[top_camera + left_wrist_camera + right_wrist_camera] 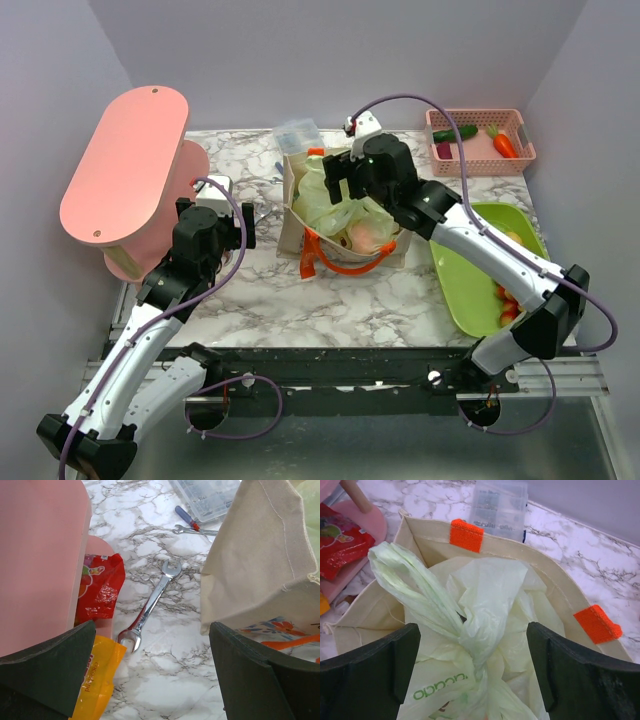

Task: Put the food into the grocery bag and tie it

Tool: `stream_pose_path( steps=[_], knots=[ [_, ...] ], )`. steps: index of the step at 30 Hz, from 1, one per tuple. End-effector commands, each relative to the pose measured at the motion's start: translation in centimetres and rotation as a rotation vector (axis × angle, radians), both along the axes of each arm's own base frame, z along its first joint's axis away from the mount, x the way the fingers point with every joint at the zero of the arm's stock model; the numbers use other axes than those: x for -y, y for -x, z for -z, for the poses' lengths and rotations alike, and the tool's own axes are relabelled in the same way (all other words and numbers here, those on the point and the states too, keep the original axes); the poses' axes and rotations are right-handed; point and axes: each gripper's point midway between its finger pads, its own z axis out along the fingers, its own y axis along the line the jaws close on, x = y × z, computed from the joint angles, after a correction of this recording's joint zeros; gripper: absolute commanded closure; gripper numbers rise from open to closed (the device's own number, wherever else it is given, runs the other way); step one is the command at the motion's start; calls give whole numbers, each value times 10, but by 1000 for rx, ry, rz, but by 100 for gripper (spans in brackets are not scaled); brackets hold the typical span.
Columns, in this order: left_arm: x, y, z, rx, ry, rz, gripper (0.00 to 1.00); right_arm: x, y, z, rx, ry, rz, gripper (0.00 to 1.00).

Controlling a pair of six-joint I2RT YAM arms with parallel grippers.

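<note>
1. A big pink stand (125,165) is far to the left of the cloth tote (293,215) on the marble surface (330,300).
2. The left tool (151,630) hangs between the stand and the tote, on the tote's left side. Its two fingers are spread wide and hold nothing.
3. A red snack packet (100,592) lies at the foot of the stand, well left of the tote. A yellow packet (97,675) lies next to it.
4. A silver wrench (150,605) lies flat on the surface just left of the tote and does not touch it.
5. A clear box (210,497) sits behind the tote's left corner. A small screwdriver (186,517) lies near the box.
6. The tote stands up with its mouth open. It has bright orange patches (466,535) on its rim.
7. The grocery bag (485,595) sits inside the tote. Its top is twisted into a knot, and one handle sticks up to the left. An orange fruit (368,235) shows through the thin plastic.
8. The right tool (472,630) is right over the tote. Its fingers are spread wide, one on each side of the knot, and they grip nothing.
9. A green tray (470,280) lies to the right of the tote. A few little fruits (507,305) rest at its near end.
10. A pink basket (480,118) sits to the right of the tote and farther back. It holds a cucumber (455,133) and a carrot (505,145).
</note>
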Motion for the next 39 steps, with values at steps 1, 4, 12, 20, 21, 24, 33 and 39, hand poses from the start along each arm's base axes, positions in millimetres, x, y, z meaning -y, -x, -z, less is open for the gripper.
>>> stream_pose_path(
  steps=[1,4,12,20,21,24,33,39],
  knots=[
    [-5,0,-2,20,-6,-21,2,10,19,-32,-18,-38,-14,3],
    [-5,0,-4,25,-3,-20,1,17,28,-48,-15,-82,-6,1],
    [-4,1,-6,30,1,-10,1,39,67,-91,19,-304,-8,0],
    [-3,1,-6,32,4,-8,1,62,95,-100,44,-418,-5,0],
    [-3,1,-6,32,4,-7,2,67,97,-99,48,-429,11,0],
    [-3,1,-5,28,3,-5,1,81,104,-95,51,-456,50,0],
    [-2,1,-7,31,10,-1,1,113,130,-84,59,-487,82,0],
    [-3,1,-4,25,2,-10,1,127,135,-78,61,-452,112,0]
  ],
)
